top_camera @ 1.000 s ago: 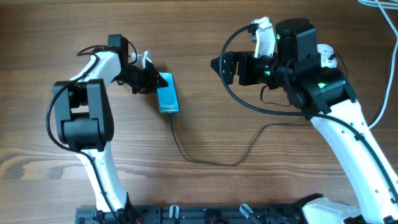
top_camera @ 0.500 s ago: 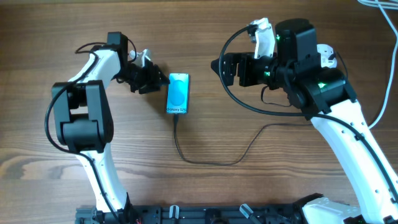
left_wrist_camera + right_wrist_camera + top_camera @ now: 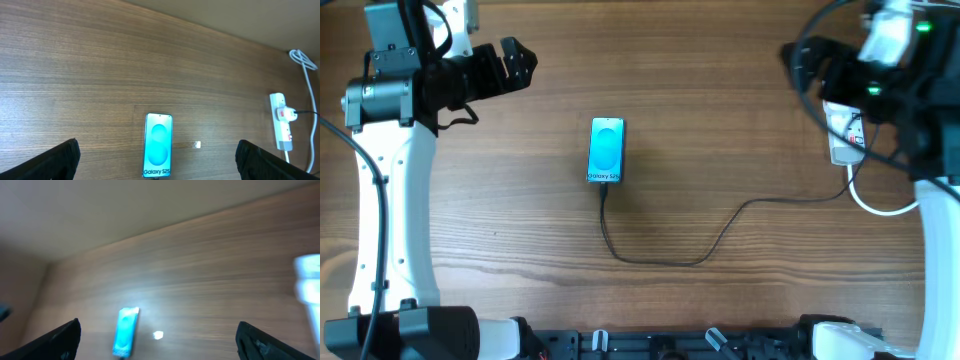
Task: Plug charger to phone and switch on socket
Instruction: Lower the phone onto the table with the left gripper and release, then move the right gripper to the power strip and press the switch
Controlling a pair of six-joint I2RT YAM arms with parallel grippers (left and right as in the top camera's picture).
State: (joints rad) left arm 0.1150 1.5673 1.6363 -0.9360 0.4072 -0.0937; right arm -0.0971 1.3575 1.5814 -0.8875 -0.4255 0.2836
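The phone [image 3: 606, 150] lies flat mid-table, cyan screen up, also in the left wrist view [image 3: 158, 145] and blurred in the right wrist view [image 3: 125, 330]. The black charger cable [image 3: 660, 261] meets its near short edge, loops and runs right to the white socket [image 3: 842, 140]. My right arm partly covers the socket, which shows with a red switch at the far right [image 3: 280, 122]. My left gripper [image 3: 512, 65] hangs open at the back left, far from the phone, its fingers [image 3: 57, 161] empty. My right gripper [image 3: 802, 62] is open above the socket's left side.
A thicker white cable [image 3: 880, 207] curves out from the socket's near end and loops on along the right table edge [image 3: 305, 70]. A small glint of light shows on the wood right of the phone. Bare wood surrounds the phone.
My left gripper opened, let go of the phone and drew back to the far left. The phone settled flat, slightly to the right. My right arm swung right, over the socket.
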